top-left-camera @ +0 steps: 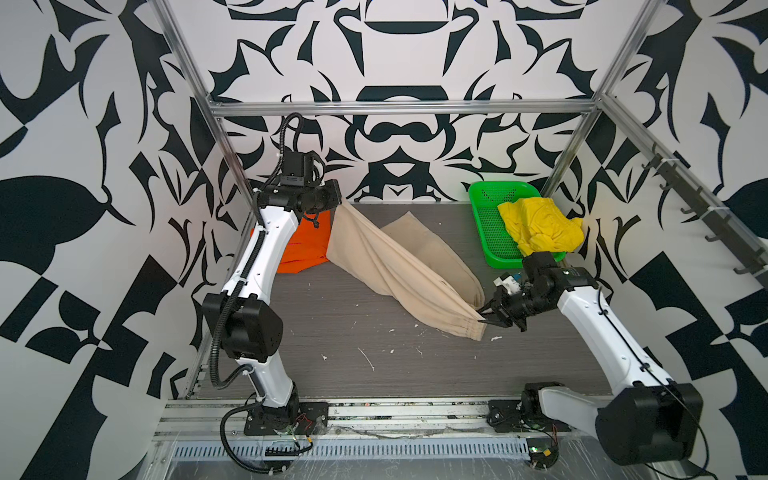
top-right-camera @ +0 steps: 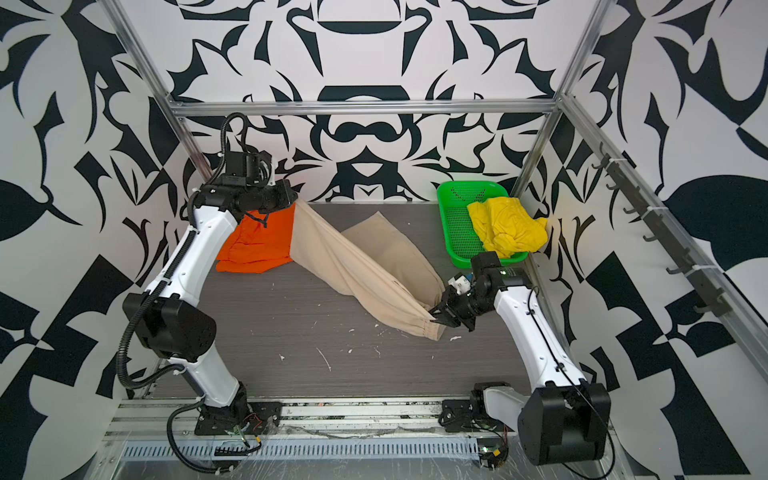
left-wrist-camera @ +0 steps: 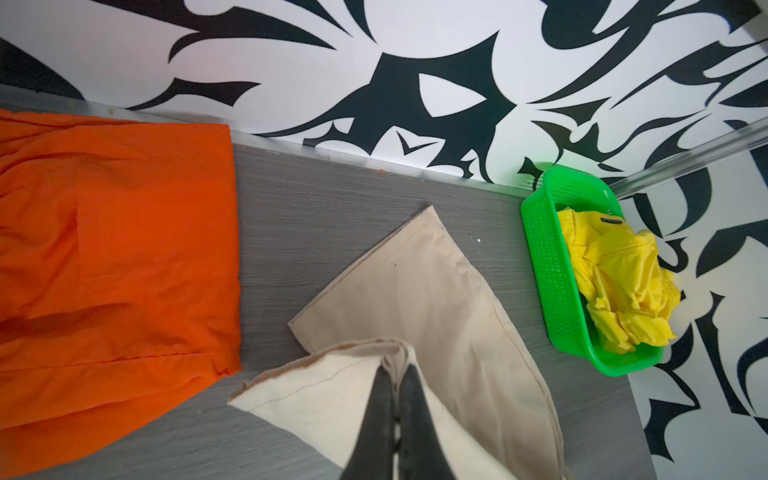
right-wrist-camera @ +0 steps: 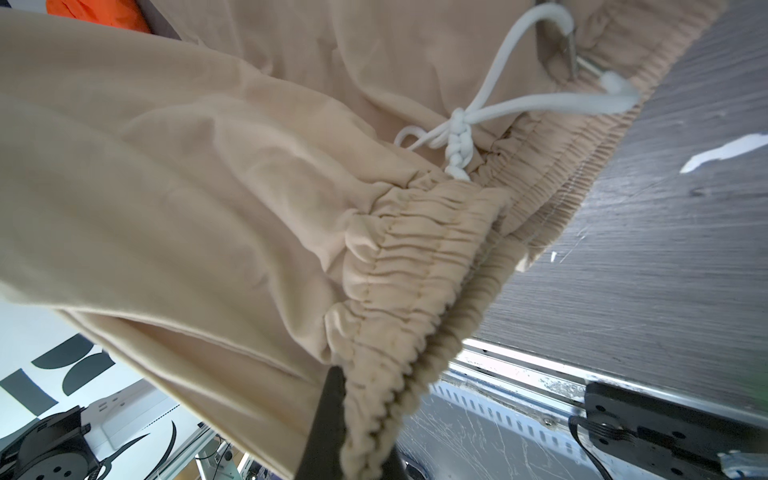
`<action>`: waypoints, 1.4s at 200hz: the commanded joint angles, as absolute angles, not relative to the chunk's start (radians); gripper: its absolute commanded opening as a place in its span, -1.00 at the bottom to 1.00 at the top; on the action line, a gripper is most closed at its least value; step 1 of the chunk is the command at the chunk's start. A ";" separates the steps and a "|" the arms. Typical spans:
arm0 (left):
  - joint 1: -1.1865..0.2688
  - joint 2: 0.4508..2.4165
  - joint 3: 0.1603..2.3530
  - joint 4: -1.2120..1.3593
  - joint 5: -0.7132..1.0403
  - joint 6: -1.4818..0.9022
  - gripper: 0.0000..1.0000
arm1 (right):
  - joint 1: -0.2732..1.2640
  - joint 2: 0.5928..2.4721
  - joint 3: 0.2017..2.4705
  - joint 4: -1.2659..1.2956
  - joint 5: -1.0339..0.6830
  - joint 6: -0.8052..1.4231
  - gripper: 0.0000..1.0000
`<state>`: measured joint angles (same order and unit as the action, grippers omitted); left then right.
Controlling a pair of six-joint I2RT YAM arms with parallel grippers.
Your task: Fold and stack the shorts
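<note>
- right gripper (top-left-camera: 485, 319): jaws closed, pinching a corner of the elastic waistband of the beige shorts (top-left-camera: 386, 257), low over the table (top-left-camera: 332, 361).
- left gripper (left-wrist-camera: 397, 370): jaws closed on a leg hem of the same shorts, raised above the table; cloth runs stretched and twisted between both grips.
- white drawstring (right-wrist-camera: 457, 137): knotted, just beyond the right gripper's pinch.
- orange shorts (top-left-camera: 299, 249): flat on the table, below and beside the left gripper.
- yellow shorts (top-left-camera: 536, 226): crumpled in the green basket (top-left-camera: 484, 224), just behind the right gripper.
</note>
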<state>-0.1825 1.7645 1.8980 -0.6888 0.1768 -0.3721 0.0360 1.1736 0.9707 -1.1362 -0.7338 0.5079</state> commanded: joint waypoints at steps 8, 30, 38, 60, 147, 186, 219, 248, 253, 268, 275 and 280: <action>-0.149 1.736 1.936 -0.471 0.091 -0.350 -1.00 | 0.010 1.167 0.940 -1.284 -0.647 0.459 -1.00; -0.149 1.738 1.938 -0.449 0.093 -0.339 -1.00 | 0.006 1.166 0.924 -1.277 -0.657 0.462 -1.00; -0.149 1.749 1.948 -0.457 0.093 -0.335 -1.00 | 0.005 1.166 0.918 -1.271 -0.659 0.464 -1.00; -0.149 1.779 1.977 -0.482 0.087 -0.327 -1.00 | 0.000 1.169 0.912 -1.263 -0.663 0.467 -1.00; -0.149 1.917 2.052 -0.415 0.111 -0.345 -1.00 | -0.017 1.222 0.907 -1.229 -0.680 0.458 -1.00; -0.150 2.000 2.140 -0.416 0.123 -0.351 -1.00 | -0.035 1.248 0.883 -1.212 -0.684 0.442 -1.00; -0.154 2.058 2.192 -0.411 0.124 -0.353 -1.00 | -0.062 1.276 0.870 -1.197 -0.692 0.423 -1.00; -0.161 2.111 2.250 -0.415 0.126 -0.351 -1.00 | -0.083 1.307 0.868 -1.189 -0.696 0.404 -1.00; -0.162 2.120 2.262 -0.416 0.125 -0.351 -1.00 | -0.086 1.312 0.869 -1.188 -0.696 0.400 -1.00; -0.167 2.143 2.287 -0.415 0.132 -0.348 -1.00 | -0.095 1.324 0.863 -1.179 -0.699 0.393 -1.00; -0.170 2.152 2.294 -0.410 0.132 -0.347 -1.00 | -0.098 1.331 0.861 -1.174 -0.699 0.391 -1.00; -0.172 2.160 2.300 -0.406 0.131 -0.347 -1.00 | -0.102 1.335 0.856 -1.170 -0.701 0.389 -1.00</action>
